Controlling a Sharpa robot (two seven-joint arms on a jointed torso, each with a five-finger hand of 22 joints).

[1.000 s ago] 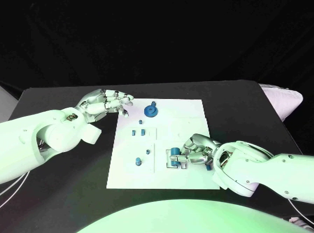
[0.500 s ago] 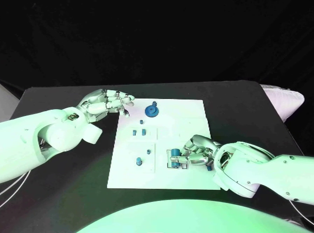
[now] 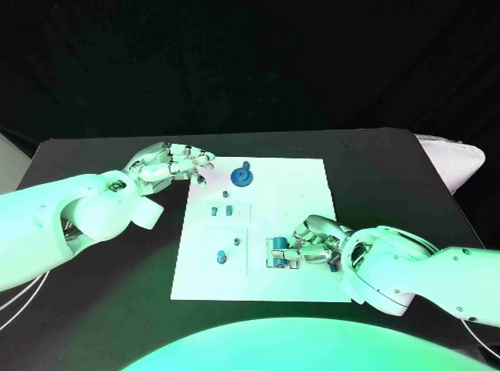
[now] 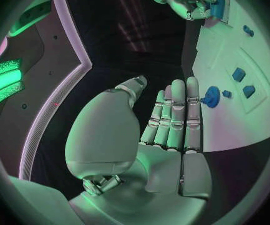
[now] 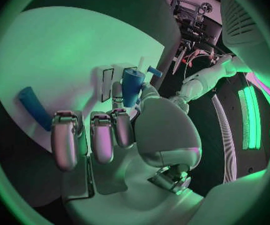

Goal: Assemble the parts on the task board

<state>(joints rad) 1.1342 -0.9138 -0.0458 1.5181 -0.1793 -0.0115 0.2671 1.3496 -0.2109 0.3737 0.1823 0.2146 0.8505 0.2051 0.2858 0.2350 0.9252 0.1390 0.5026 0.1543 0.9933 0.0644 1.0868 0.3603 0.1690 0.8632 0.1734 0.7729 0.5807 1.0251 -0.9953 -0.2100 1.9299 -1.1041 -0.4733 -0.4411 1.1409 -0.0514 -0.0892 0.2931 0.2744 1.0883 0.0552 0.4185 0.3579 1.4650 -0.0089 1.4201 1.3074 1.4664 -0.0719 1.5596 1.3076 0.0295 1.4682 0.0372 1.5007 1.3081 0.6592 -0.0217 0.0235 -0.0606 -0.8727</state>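
**Still mid-assembly, right hand busy at the lower slots**

Looks like a chunk of the job is left. On the flat white rectangular task board [image 3: 305,185], the round blue gear-like disc part [image 3: 241,178] sits up near 12 o'clock, two small blue block parts [image 3: 221,209] sit around the middle, and a little blue oval part [image 3: 221,256] sits at about 7 o'clock. Whether any of those are seated or just lying there, I can't tell.

The silver right hand [image 3: 307,241] is down at roughly 5 o'clock on the board, fingers curled and pinching a short blue cylinder part [image 5: 132,86] right over the slots there. A loose blue bar part [image 5: 34,108] lies nearby on the board.

The silver left hand [image 3: 168,163] hovers at the board's 10 o'clock corner, holding nothing; the wrist view shows its fingers straight and side by side.

Compared with a second ago, basically nothing: both hands are where they were, the right one shifting just a hair at the slots.
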